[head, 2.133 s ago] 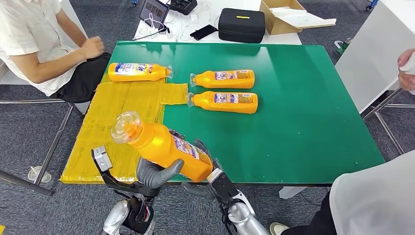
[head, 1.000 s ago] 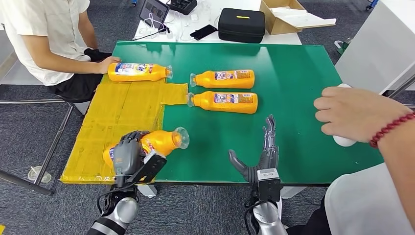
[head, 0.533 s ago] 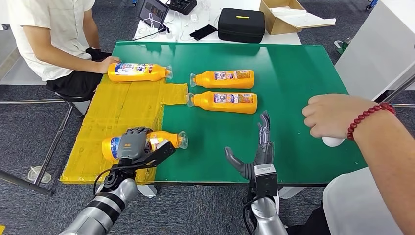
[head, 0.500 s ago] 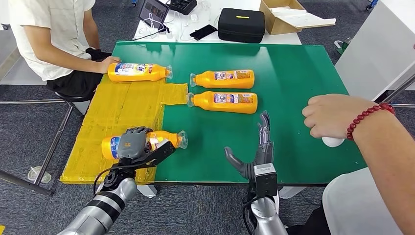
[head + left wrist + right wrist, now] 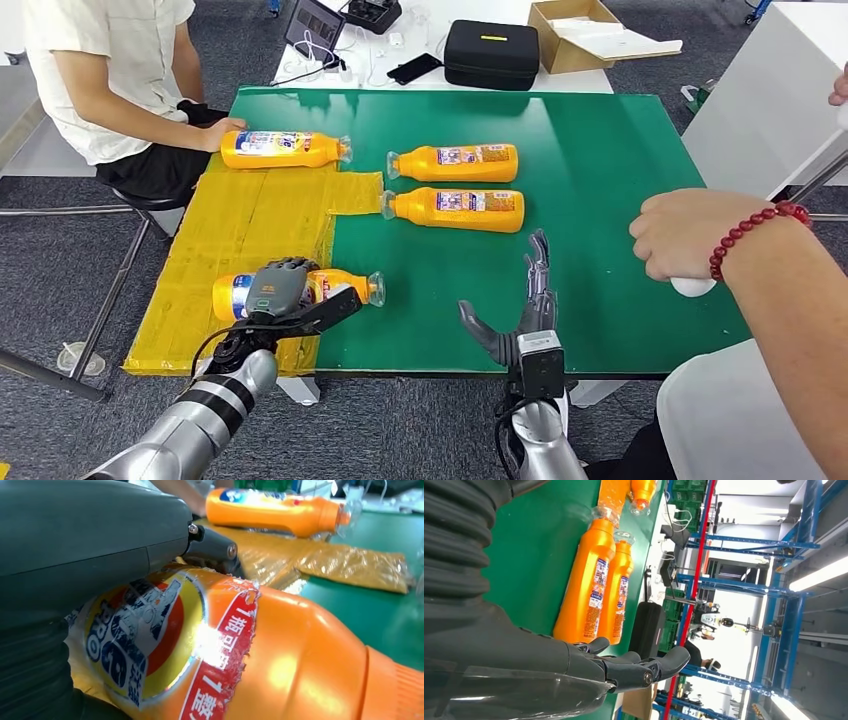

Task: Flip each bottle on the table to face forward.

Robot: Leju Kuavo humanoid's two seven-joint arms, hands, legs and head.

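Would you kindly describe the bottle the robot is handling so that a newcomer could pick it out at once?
Start at the green table and find the yellow taped patch on its left side. At that patch's near edge lies an orange plastic bottle, its clear cap pointing right. Unlike the three other orange bottles farther back, the robot's left hand rests on it.

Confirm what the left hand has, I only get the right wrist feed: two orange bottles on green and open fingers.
Observer: The left hand holds a third orange bottle, lying on its side at the table's near left, partly on the yellow sheet.
Operator: Label up?
Observer: The left wrist view shows its round blue, yellow and red front label facing the camera.
Operator: Any more bottles?
Observer: A fourth bottle lies at the far left, with a seated person's hand touching its base.
Operator: Anyone else close?
Observer: Another person's hand with a red bead bracelet rests over the right table edge.
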